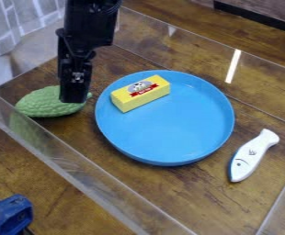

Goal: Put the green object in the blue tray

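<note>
The black claw [74, 89] is hanging at the left of the frame, pointing down with its fingers spread wide and pinching nothing — its tips are overlapping the right part of the green object [50, 103], though whether they are touching it cannot be told from this angle. The green object, a bumpy oval lump, is lying on the dark wooden worktop [170, 197] at the middle left, just beside the blue tray [170, 128] but outside its rim. The blue tray is sitting in the centre of the frame, round and shallow, and it is carrying a yellow block [142, 92] with a red-and-white label in its upper left part, tilted slightly across the rim side. A white toy fish [251, 154] is lying on the worktop at the lower right, well apart from the tray's edge. A clear plastic wall [59, 174] is running around the working area — reflections are showing along it
</note>
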Available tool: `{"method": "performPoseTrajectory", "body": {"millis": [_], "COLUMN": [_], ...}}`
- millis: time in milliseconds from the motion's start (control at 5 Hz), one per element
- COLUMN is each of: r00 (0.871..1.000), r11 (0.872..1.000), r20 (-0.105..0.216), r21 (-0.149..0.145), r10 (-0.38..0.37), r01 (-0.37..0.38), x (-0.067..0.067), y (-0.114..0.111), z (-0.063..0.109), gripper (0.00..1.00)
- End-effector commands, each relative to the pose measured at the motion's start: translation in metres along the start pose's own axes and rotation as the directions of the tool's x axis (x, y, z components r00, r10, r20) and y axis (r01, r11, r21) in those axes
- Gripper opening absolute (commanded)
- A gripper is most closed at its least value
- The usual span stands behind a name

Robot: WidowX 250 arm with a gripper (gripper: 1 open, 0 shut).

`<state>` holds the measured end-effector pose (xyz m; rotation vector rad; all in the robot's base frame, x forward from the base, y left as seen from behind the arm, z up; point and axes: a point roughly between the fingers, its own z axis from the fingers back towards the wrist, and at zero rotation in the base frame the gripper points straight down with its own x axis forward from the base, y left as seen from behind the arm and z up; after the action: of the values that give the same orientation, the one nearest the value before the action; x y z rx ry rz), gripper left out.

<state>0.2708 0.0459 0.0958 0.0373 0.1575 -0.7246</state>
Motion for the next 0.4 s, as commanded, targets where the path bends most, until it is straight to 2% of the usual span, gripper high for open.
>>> {"method": "performPoseTrajectory", "body": {"millis": [0, 200], "r00": [0.999, 0.999], "r11": [0.998, 0.998], "r20": [0.041, 0.045], "r21": [0.060, 0.065], "r10": [-0.010, 0.005], "r01": [0.007, -0.007], "x": [-0.0052, -0.0062], "y": [0.0106, 0.0086], "z": [0.0031, -0.0032], "gripper": [1.00, 1.00]}}
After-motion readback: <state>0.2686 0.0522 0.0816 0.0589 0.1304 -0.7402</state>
